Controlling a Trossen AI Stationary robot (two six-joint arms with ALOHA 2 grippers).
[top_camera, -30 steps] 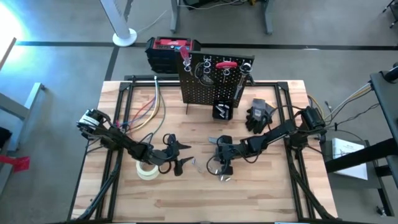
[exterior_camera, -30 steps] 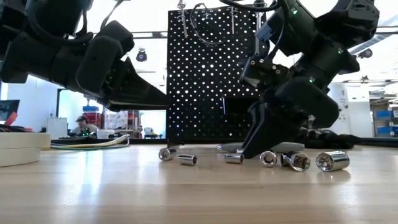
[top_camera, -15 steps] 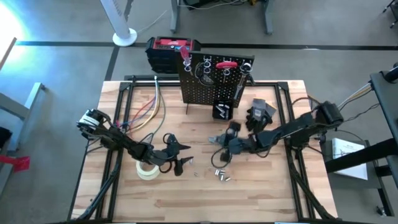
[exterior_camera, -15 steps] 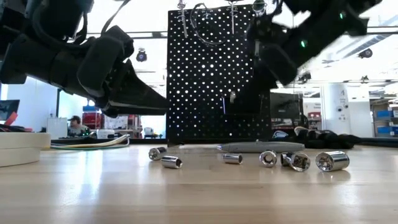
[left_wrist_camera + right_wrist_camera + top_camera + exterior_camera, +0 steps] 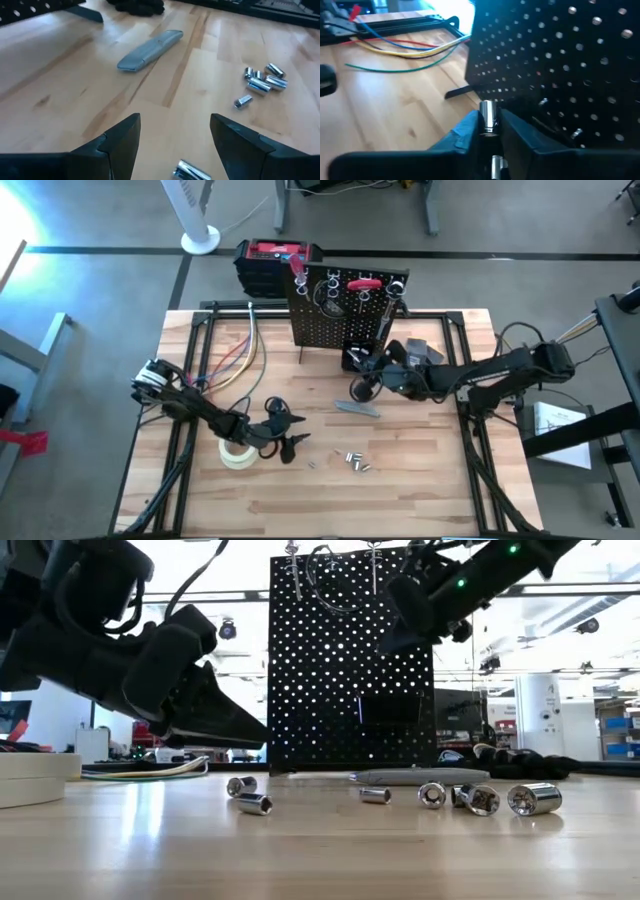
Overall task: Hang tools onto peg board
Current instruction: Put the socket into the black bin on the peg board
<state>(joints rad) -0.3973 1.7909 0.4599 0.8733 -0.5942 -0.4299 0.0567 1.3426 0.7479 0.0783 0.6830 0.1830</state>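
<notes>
The black peg board (image 5: 340,315) stands upright at the table's far middle, with a small black bin (image 5: 357,358) at its foot. My right gripper (image 5: 488,124) hovers just in front of the board and bin, shut on a short silvery bit (image 5: 487,116). A grey metal tool (image 5: 357,408) lies flat on the table. Several silvery bits (image 5: 355,463) lie loose near the middle. My left gripper (image 5: 175,125) stands open low over the table beside the tape roll (image 5: 237,455). One bit (image 5: 192,171) lies on the table just before its fingers. My right gripper pinches the short silvery bit by its sides (image 5: 487,125) between its two fingertips. The bit's upper end (image 5: 486,107) sticks out past the tips. The fingers come from the table's right, slanting a little down. The bit is lifted clear of the table, close before the peg board (image 5: 560,60).
Black gloves (image 5: 420,355) lie right of the bin. Coloured cables (image 5: 235,360) run along the far left. A red-and-black box (image 5: 275,260) stands behind the board. In the low view the loose bits (image 5: 478,798) lie in a row before the board.
My right gripper has risen from the loose bits and swung toward the table's far edge, up to the peg board and bin, carrying one bit. Its wrist has tipped from steeply down to nearly level. Two bits near my left gripper have rolled slightly toward the table's left.
</notes>
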